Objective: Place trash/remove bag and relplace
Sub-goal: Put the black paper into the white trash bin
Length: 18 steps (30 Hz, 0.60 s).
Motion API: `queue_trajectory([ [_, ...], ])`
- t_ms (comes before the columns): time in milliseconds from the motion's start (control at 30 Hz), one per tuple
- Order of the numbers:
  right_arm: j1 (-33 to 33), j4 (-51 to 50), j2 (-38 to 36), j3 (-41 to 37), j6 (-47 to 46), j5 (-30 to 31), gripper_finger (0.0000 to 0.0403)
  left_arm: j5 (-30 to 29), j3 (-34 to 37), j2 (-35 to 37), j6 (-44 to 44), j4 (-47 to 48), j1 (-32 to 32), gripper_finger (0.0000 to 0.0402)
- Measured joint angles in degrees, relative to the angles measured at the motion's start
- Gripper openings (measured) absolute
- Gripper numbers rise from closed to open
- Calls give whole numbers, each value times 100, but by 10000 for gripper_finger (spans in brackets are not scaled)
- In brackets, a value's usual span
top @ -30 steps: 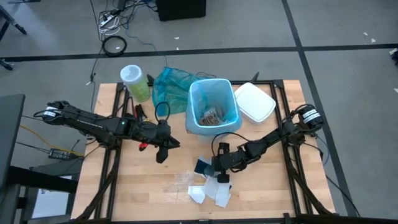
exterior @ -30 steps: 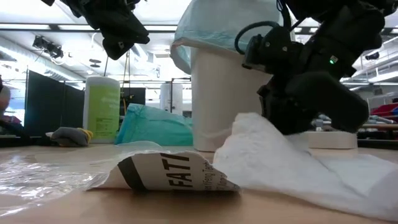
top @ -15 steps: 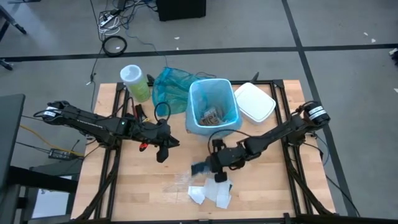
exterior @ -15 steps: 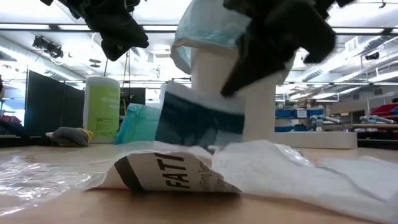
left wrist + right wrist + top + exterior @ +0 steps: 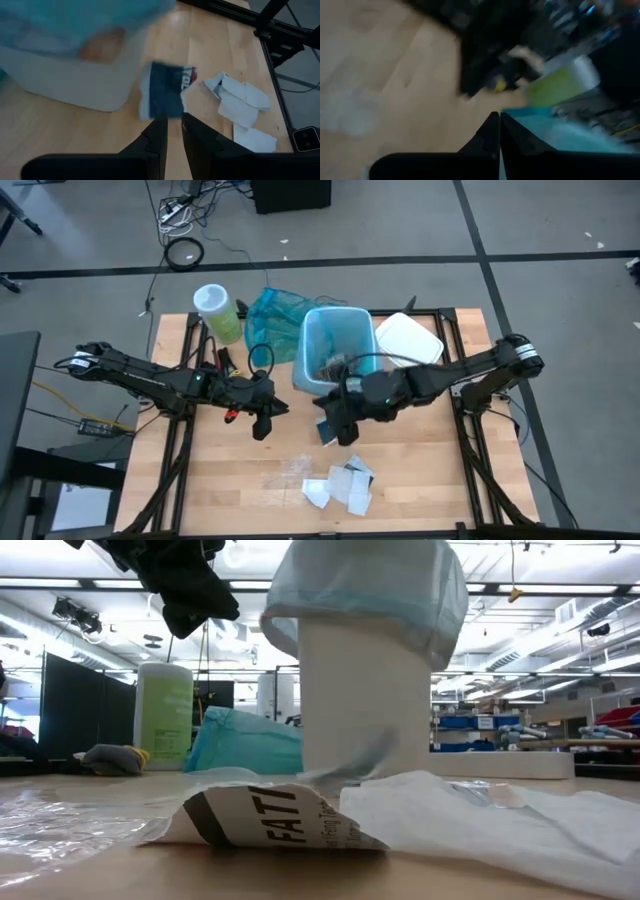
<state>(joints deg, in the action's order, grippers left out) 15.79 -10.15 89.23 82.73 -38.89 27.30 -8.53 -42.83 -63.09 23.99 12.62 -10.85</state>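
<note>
A white bin (image 5: 322, 385) lined with the sky-blue bag (image 5: 340, 328) stands at the table's far middle, with trash (image 5: 338, 366) inside. More trash lies near the front edge: white paper (image 5: 340, 486), a printed wrapper (image 5: 270, 820) and clear plastic (image 5: 60, 820). My right gripper (image 5: 340, 422) hovers just in front of the bin, shut, above a dark blue packet (image 5: 164, 92). My left gripper (image 5: 262, 420) waits left of the bin, above the table. Its fingers (image 5: 156, 137) stand a narrow gap apart with nothing between them. My right gripper holds nothing between its shut fingers. The packet is loose far below the fingers, down near the table, in front of the bin's near wall.
A green wipes canister (image 5: 218, 312) and a darker teal bag (image 5: 270, 315) stand at the far left. A white lid (image 5: 408, 342) lies right of the bin. Black frame rails (image 5: 180, 450) run along both table sides. Bare wood lies between the bin and the scraps.
My right gripper has risen from the scrap pile near the front edge and gone toward the bin, rolling as it went. The dark packet is down near the table in front of the bin, clear of the white paper, which stays.
</note>
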Motion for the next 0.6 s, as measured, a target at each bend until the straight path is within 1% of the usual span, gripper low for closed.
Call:
queue_trajectory([
  [100, 2, -332, -15, 454, 452, -5, 0, -61, 0, 0, 2, -1, 0, 66],
  [200, 76, -861, -15, 697, 557, -48, 0, -64, 0, 0, 3, 27, 0, 66],
  [300, 316, -1871, -11, 700, 397, -435, 0, -59, 0, 0, 26, 142, 0, 66],
  [367, 589, -2713, 53, 686, -33, -675, 2, -61, 0, 0, 26, 189, 0, 67],
  [433, 941, -3351, 68, 533, -449, -784, 4, -59, 0, 0, 2, 278, 0, 67],
  [467, 1119, -3505, 67, 385, -633, -799, 6, -59, 0, 0, -40, 304, 0, 66],
  [600, 1764, -3439, 75, -303, -1108, -515, 22, -112, 0, 0, -205, 306, 18, 67],
])
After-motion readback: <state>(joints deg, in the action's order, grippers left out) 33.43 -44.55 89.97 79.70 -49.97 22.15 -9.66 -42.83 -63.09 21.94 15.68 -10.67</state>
